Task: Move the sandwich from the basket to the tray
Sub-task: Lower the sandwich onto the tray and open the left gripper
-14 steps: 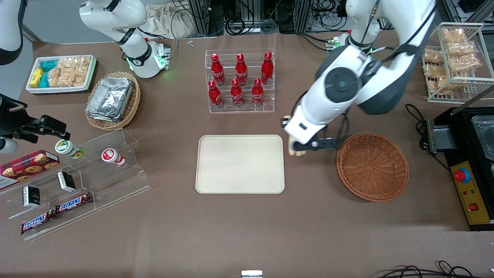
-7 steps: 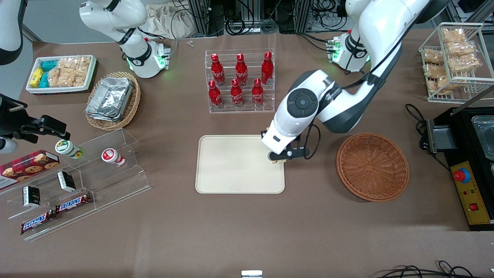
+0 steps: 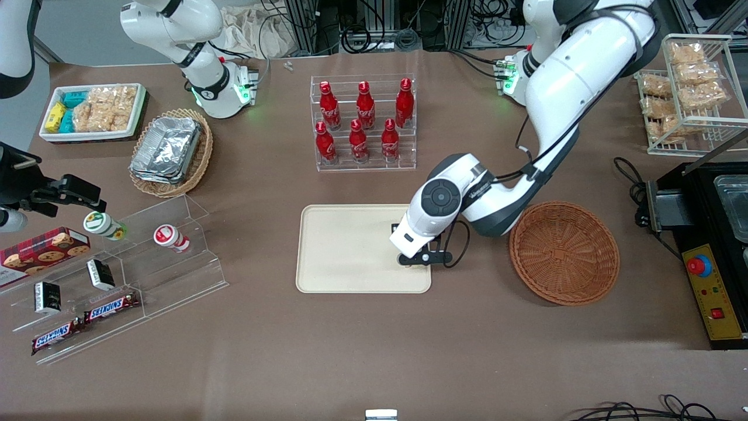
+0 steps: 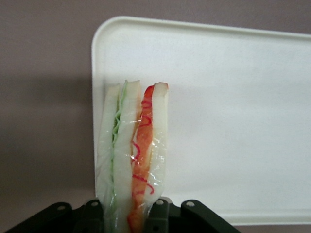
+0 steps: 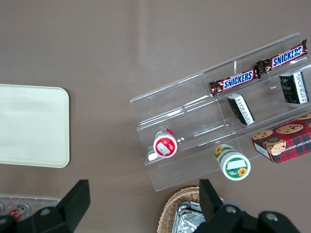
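My left gripper (image 3: 416,258) hangs low over the cream tray (image 3: 350,248), at the tray's end nearest the reddish-brown wicker basket (image 3: 564,252). It is shut on the sandwich (image 4: 132,155), a plastic-wrapped wedge of pale bread with green, orange and red layers. In the wrist view the gripper (image 4: 127,217) pinches the wedge edge-on, and the wedge is over the tray, just inside the rim (image 4: 233,121) near one rounded corner. The arm hides the sandwich in the front view. Nothing lies in the basket.
A clear rack of red bottles (image 3: 365,123) stands farther from the front camera than the tray. An acrylic snack shelf (image 3: 117,269), a tan basket of foil containers (image 3: 169,153) and a white bin (image 3: 93,111) lie toward the parked arm's end. A wire snack rack (image 3: 689,93) and a black control box (image 3: 710,280) lie toward the working arm's end.
The left arm has carried the sandwich from beside the basket onto the tray's near-basket end and come lower. The gripper stays shut on it.
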You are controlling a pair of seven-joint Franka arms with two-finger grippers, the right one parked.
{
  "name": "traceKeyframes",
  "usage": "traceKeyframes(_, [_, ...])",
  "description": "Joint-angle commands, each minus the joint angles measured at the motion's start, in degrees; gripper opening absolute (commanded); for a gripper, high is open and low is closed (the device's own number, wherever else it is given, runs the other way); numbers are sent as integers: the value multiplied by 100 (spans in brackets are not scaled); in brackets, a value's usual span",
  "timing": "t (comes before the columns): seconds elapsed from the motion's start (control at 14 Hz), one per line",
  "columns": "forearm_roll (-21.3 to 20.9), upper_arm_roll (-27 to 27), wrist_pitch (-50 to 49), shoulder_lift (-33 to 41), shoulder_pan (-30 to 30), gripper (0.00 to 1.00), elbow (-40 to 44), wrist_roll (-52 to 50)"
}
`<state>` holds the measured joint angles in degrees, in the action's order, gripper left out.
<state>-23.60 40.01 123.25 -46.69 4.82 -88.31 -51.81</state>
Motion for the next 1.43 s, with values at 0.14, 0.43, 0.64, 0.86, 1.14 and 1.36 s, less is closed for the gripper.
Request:
traceKeyframes(0.14, [-409, -90, 200, -472, 229, 0, 410, -75])
traceKeyframes(0.43, [-409, -510, 200, -561, 685, 100, 613, -127])
traceKeyframes(0.64, [-409, -556, 191, -482, 722, 100, 622, -145])
traceKeyframes(0.86, [-338, -556, 104, -176, 678, 100, 622, -180])
traceKeyframes(1.14, [-321, -530, -720, 299, 582, 100, 692, -418])
traceKeyframes(1.36, [81, -503, -1520, 869, 581, 100, 658, -418])
